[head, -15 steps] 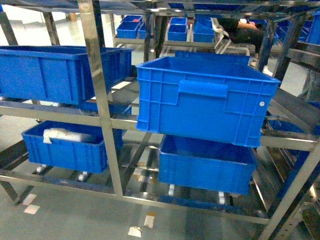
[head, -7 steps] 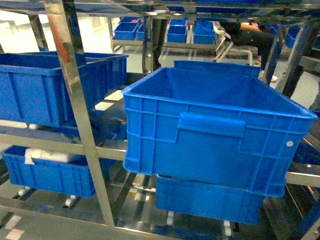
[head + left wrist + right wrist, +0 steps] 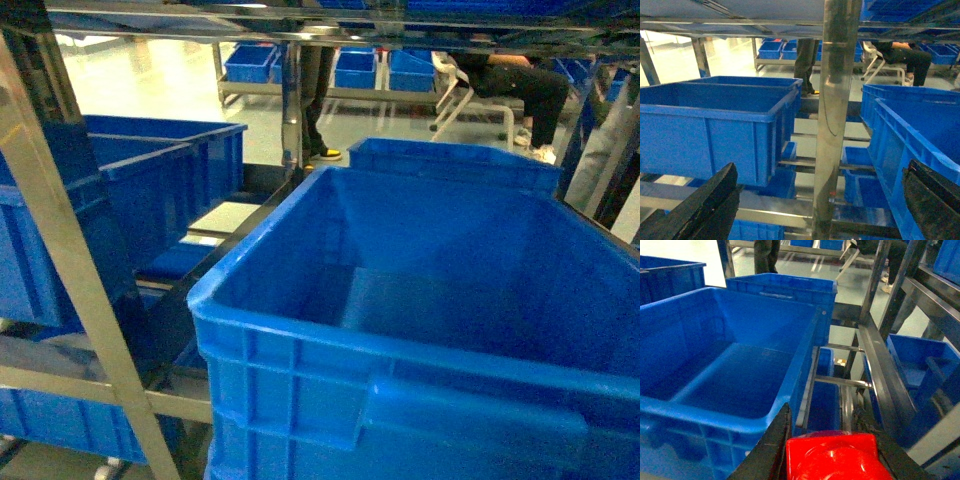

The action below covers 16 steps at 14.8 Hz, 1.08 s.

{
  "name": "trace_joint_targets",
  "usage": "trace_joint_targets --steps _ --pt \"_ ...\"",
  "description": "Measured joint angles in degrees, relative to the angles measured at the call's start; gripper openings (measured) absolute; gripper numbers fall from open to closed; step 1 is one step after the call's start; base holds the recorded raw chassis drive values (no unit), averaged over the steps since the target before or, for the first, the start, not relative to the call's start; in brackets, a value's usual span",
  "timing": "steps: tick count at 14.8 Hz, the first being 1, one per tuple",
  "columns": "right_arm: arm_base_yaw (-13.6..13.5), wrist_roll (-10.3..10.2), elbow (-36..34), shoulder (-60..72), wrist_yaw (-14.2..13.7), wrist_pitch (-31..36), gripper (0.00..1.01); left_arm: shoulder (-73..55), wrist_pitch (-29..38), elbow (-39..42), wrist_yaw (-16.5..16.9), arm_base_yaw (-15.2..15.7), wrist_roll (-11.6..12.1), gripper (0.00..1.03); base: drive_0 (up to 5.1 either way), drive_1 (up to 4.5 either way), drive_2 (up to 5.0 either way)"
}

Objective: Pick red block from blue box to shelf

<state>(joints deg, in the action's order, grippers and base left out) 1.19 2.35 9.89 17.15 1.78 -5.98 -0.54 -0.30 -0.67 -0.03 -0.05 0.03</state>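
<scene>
On my right wrist view, the right gripper (image 3: 832, 460) has its jaws closed on the red block (image 3: 832, 460), which sits between the two dark fingers (image 3: 771, 450) at the bottom edge of the picture. The block is held above the near right corner of a large bright blue crate (image 3: 725, 370), just beside its right wall; the crate's floor is bare where I can see it. A second crate (image 3: 785, 287) stands behind the first one. To the right of the gripper run the steel rails of the shelf (image 3: 880, 365). On my left wrist view, the left gripper (image 3: 815, 205) has its jaws spread wide, with one finger (image 3: 700, 207) at the lower left and the other at the lower right, and nothing between them. A steel upright (image 3: 835, 110) stands straight ahead of it, with a crate (image 3: 715, 130) to its left. On my head view, the big crate (image 3: 420, 340) fills the foreground; neither gripper shows there.
</scene>
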Motion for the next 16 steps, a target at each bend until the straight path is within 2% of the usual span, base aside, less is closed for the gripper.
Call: trace_joint_targets --steps 3,7,10,16 --pt "0.0 0.0 -0.02 0.0 -0.09 -0.2 0.28 0.0 0.11 0.0 0.04 0.0 0.02 0.98 0.0 3.88 -3.9" --pt "0.0 0.02 0.0 0.0 0.15 0.07 0.28 0.0 -0.15 0.0 -0.15 0.04 0.0 0.98 0.0 0.0 0.0" --pt "0.0 0.0 0.0 -0.02 -0.07 0.04 0.28 0.0 0.07 0.0 0.04 0.04 0.02 0.98 -4.6 2.27 2.3" --pt "0.0 0.0 0.0 -0.02 0.15 0.07 0.28 0.0 0.04 0.0 -0.07 0.04 0.0 0.98 0.0 0.0 0.0"
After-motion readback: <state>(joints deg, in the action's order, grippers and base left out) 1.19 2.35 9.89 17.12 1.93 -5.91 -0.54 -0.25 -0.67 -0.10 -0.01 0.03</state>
